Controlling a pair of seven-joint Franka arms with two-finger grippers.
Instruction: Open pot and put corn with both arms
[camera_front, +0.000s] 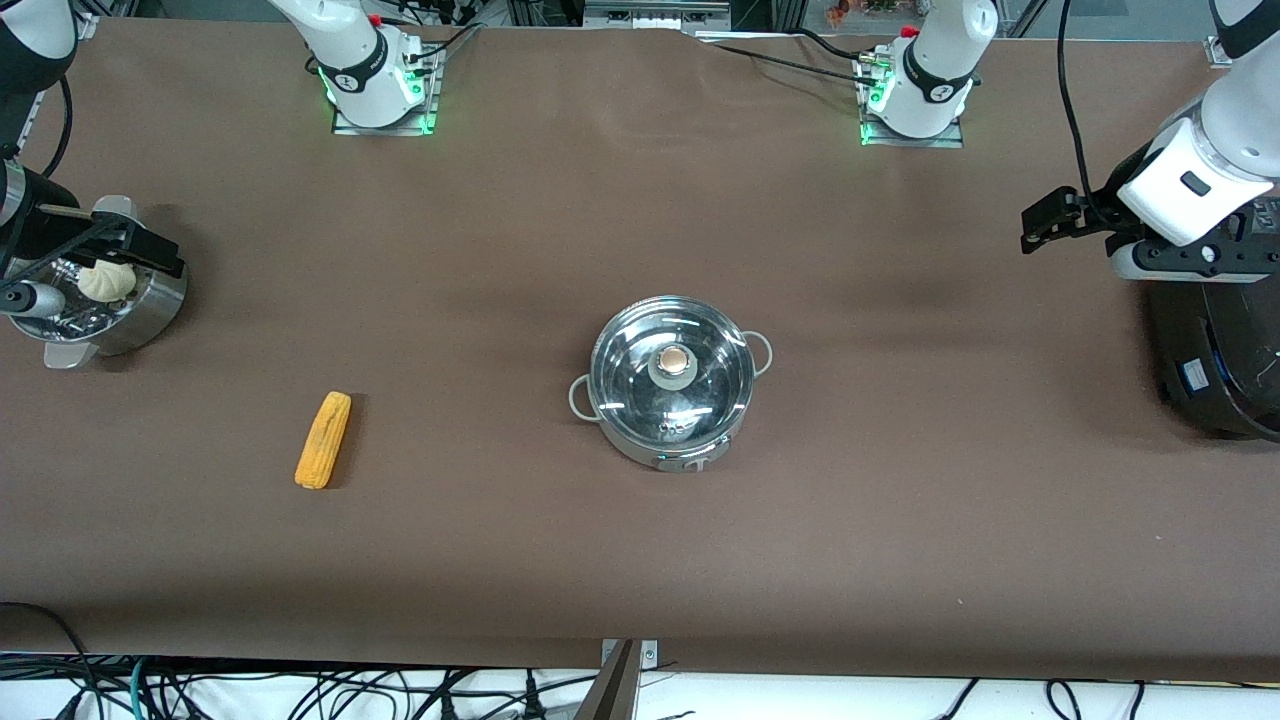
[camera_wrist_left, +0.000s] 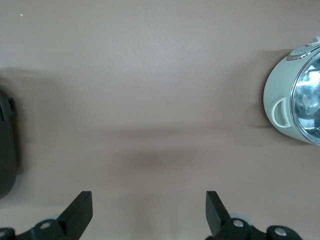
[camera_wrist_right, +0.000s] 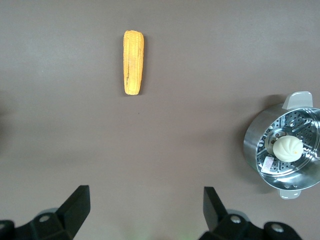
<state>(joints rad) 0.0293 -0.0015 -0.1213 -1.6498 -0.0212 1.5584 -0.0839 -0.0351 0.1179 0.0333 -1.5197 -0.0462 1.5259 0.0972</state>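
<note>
The picture edge cuts off the shiny round steel pot (camera_wrist_left: 298, 95) in the left wrist view; a black round object (camera_front: 1225, 360) is also cropped.

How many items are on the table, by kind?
Pot with lid on: 1
Steamer pot: 1
White bun, in the steamer pot: 1
Corn cob: 1
Black round object, partly cut off, at the left arm's end: 1
Total: 5

From high across the table (camera_front: 640, 560) we face both bases; each wrist camera looks straight down, the left sharing the lidded pot (camera_front: 671, 381) with it, the right the corn and the steamer pot.
</note>
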